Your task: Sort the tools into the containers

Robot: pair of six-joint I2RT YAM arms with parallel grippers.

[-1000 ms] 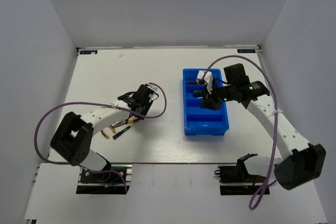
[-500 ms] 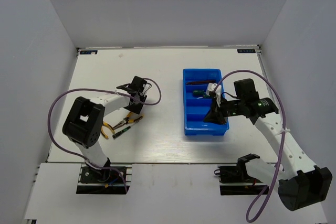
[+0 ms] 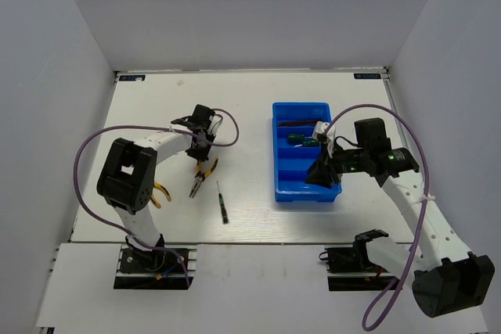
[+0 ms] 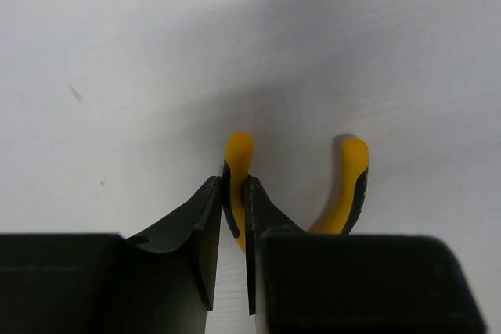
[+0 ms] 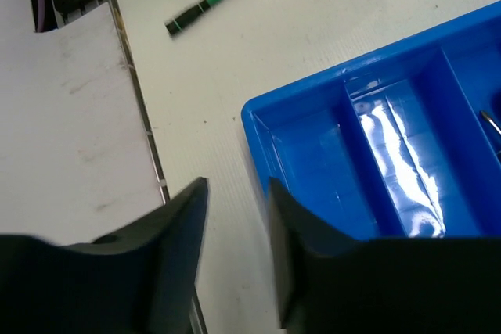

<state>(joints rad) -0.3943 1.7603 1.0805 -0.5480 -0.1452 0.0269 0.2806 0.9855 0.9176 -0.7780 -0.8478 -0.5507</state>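
The left gripper [image 4: 233,210] is pinching one yellow handle of the pliers [image 4: 238,156], its two dark fingers [image 4: 205,220] drawn narrow with only that handle between them. The other handle is curving free just to the right of the fingers, touching neither. From above, the pliers [image 3: 197,181] are reaching out from under the left gripper [image 3: 205,154] towards the arm bases, nose leading; whether they are resting on the table [image 3: 156,107] or raised off it cannot be told. The slim dark-green tool [image 3: 222,202] is lying on the table beyond the pliers' nose, apart from this gripper. The right gripper [image 5: 237,187] is hanging with its fingers a little apart and gripping nothing. It is hovering over the near end of the blue tray [image 3: 307,192], whose corner [image 5: 258,115] is showing just ahead of the fingertips, compartments running off to their right. In that wrist view the slim dark-green tool [image 5: 202,8] is lying well ahead of the fingertips, outside the tray.
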